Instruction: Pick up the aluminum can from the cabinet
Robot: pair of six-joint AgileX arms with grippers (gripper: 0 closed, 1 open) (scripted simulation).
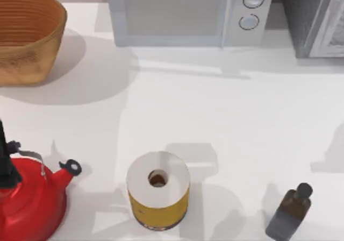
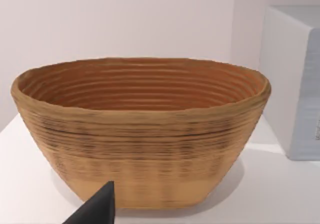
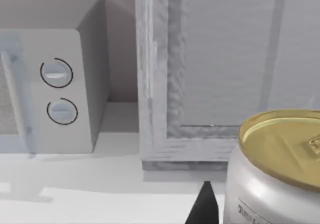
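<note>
The aluminum can (image 3: 272, 169) appears in the right wrist view, close to the camera, with its gold top and silver wall in front of the cabinet (image 3: 210, 84), whose light grey framed door panel stands shut behind it. One dark fingertip (image 3: 204, 206) of the right gripper shows just beside the can. Whether it touches the can cannot be told, nor whether the fingers are spread or closed on it.

In the top view the cabinet (image 1: 317, 18) sits at the far right corner of the table (image 1: 226, 122), with the microwave (image 1: 188, 12) just to its left along the far edge. The woven basket (image 1: 27, 34) stands at the far left. At the near edge the red kettle (image 1: 29, 198) is on the left, the yellow roll (image 1: 158, 190) with its white holed top stands near the middle, and the dark brown bottle (image 1: 290, 211) stands to the right.

The left wrist view faces the basket (image 2: 140, 129), with one dark fingertip (image 2: 97, 209) of the left gripper in front of it; its fingers' spread cannot be told.
</note>
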